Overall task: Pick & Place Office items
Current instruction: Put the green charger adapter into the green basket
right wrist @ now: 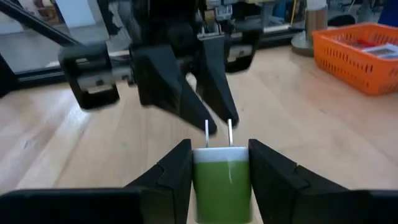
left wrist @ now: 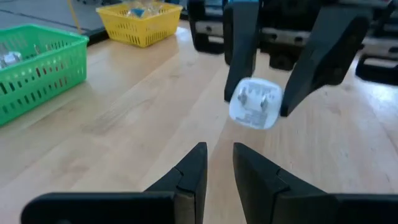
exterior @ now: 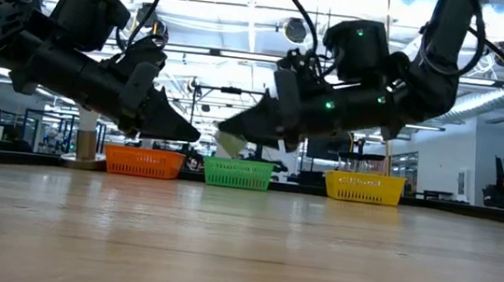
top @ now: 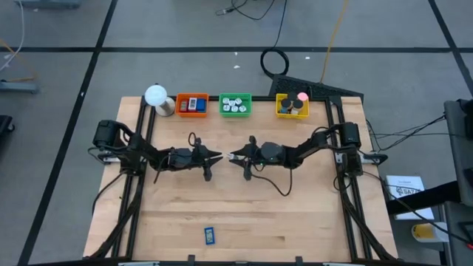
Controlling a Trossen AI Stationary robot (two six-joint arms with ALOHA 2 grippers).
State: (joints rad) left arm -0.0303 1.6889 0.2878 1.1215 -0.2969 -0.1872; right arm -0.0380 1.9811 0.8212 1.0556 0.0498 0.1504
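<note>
You see the right gripper (top: 233,156) above the middle of the table (top: 295,222), and its two fingers are clamped on a small plug adapter (right wrist: 222,180), green and white, with two metal prongs. The adapter sits between the fingertips, prongs pointing away from the wrist toward the other arm. In the low view the adapter (exterior: 229,144) hangs at the tip of this gripper, clear above the wood, in front of the green tray (exterior: 237,172).

The left gripper (top: 218,156) faces it, tip to tip, very near but not touching the adapter. Its fingers (left wrist: 189,171) stand close together with only a narrow gap, and they hold nothing.

At the far edge of the table you find the orange tray (top: 192,104), the green tray and the yellow tray (top: 291,106) in a row, each with small pieces inside. One blue flat piece (top: 209,236) lies alone near the front edge of the table, well apart from both grippers.
</note>
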